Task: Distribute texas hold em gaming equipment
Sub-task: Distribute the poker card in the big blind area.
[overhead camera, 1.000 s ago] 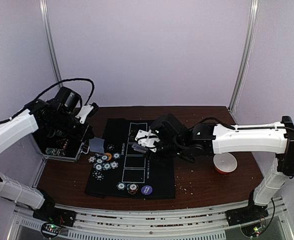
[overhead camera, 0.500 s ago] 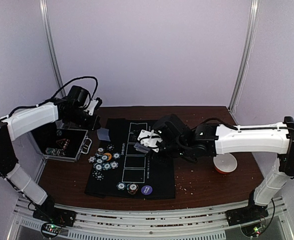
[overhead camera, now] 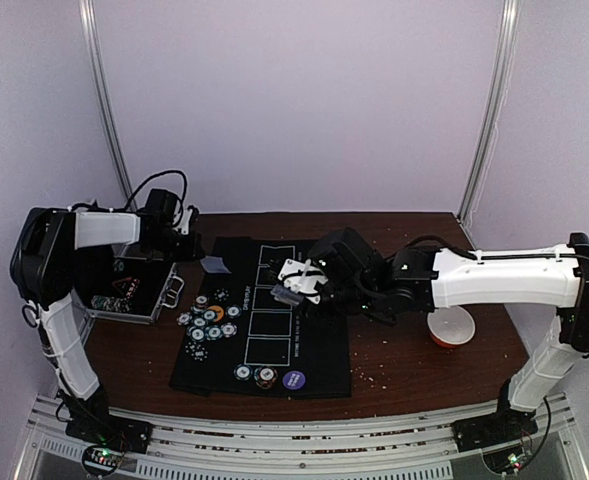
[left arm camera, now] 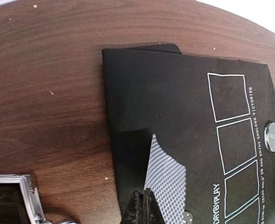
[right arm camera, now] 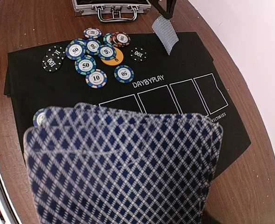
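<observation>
Round poker chips (right arm camera: 96, 51) in dark blue, teal and white-spotted black, with one orange chip (right arm camera: 113, 57) among them: a loose cluster on the left part of the black fabric playing mat (left arm camera: 174, 93), near the metal-edged case (overhead camera: 126, 290) standing on the brown wooden tabletop (left arm camera: 44, 70) just off the mat's left edge; the mat bears a row of white-outlined boxes and the word DAYBYPLAY.

Single grey-blue diamond-backed playing card (left arm camera: 166, 179): pinched at one edge by the clenched left tool (left arm camera: 142, 206), back showing, held over the far left corner of the mat, beyond the chip cluster; whether it touches the mat cannot be told.

Fan of diamond-backed playing cards (right arm camera: 123, 163): grasped by the right tool (overhead camera: 292, 285) above the middle of the mat; the backs fill the lower half of the right wrist view, hiding the fingers there.

Round purple disc (overhead camera: 294, 380): flat at the mat's near edge, just beside two further chips (overhead camera: 244, 372).

Round black-silver disc (left arm camera: 271, 136): flat on the mat, just beside the row of boxes.

White bowl with orange outside (overhead camera: 451, 325): on the tabletop right of the mat, below the right arm in the overhead view.
</observation>
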